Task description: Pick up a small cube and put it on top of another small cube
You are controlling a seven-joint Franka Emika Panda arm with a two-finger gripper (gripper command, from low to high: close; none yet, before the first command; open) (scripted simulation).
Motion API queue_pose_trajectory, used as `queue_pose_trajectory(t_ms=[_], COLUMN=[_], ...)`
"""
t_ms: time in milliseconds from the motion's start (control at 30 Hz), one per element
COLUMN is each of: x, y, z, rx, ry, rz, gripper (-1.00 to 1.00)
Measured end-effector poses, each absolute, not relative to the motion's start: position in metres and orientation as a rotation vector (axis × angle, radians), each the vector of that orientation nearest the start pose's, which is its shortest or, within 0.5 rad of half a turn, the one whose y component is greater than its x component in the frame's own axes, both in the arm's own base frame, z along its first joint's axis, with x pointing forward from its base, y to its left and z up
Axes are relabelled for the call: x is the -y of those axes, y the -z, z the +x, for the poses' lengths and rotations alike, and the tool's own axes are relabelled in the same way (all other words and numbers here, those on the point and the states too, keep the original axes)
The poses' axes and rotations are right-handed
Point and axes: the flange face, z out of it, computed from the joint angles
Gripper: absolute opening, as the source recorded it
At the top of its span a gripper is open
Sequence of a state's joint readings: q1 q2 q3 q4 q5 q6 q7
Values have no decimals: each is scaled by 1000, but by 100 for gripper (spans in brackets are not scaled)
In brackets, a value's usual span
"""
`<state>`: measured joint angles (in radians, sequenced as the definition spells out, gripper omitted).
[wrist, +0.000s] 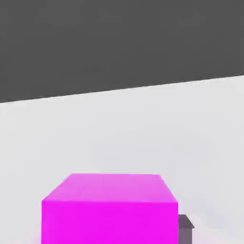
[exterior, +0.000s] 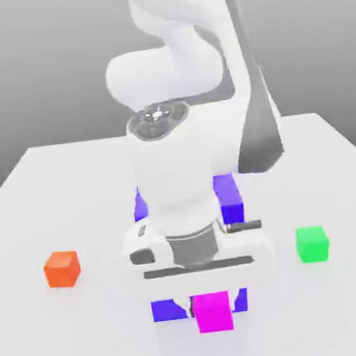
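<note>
The small magenta cube point(exterior: 214, 312) sits just in front of my hand, in front of the large blue-purple cube point(exterior: 230, 197) in the exterior view. My gripper point(exterior: 204, 299) is down just behind the magenta cube and open, not holding it. In the hand view the magenta cube point(wrist: 110, 217) looms very close, and one dark fingertip point(wrist: 186, 228) shows from behind its right edge. The other finger is hidden. I cannot tell whether the cube rests on the table or is raised off it. An orange cube point(exterior: 62, 269) stands at the exterior view's left.
A green cube point(exterior: 312, 244) stands at the exterior view's right. The arm's white body hides most of the blue-purple cube. The white table point(exterior: 72, 186) stretches out on both sides.
</note>
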<state>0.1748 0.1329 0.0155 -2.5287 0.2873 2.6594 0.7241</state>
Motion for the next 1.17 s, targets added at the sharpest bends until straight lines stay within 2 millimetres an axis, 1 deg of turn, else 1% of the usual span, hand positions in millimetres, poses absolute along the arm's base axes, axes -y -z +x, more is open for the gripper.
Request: queue_pose_trajectory(t_ms=[67,133,200,300,367,433,467,567,600,667,767,1000,1167], x=[-127,-177,-214,-249,-259,-267,-267,-261,-255,-249,-244,-240,-244], y=[-231,-237,-243,-247,-249,-249,-249,-246,-245,-238,-223,-192,-179], z=[436,411,383,339,314,289,280,257,255,255,257,260,256], rx=[-1061,-941,-860,-845,-884,-924,-964,-1116,-1192,-1259,-1295,-1315,-1290], ry=[-96,-96,-90,-79,-62,-40,-30,-6,-2,21,56,82,52], rz=[-2830,-2879,-2914,-2944,-2952,-2960,-2956,-2925,-2901,-2898,-2921,-2947,-2930], gripper=[-100,-100,-100,-100,-100,-100,-100,-100,-100,-100,-100,-100,-100])
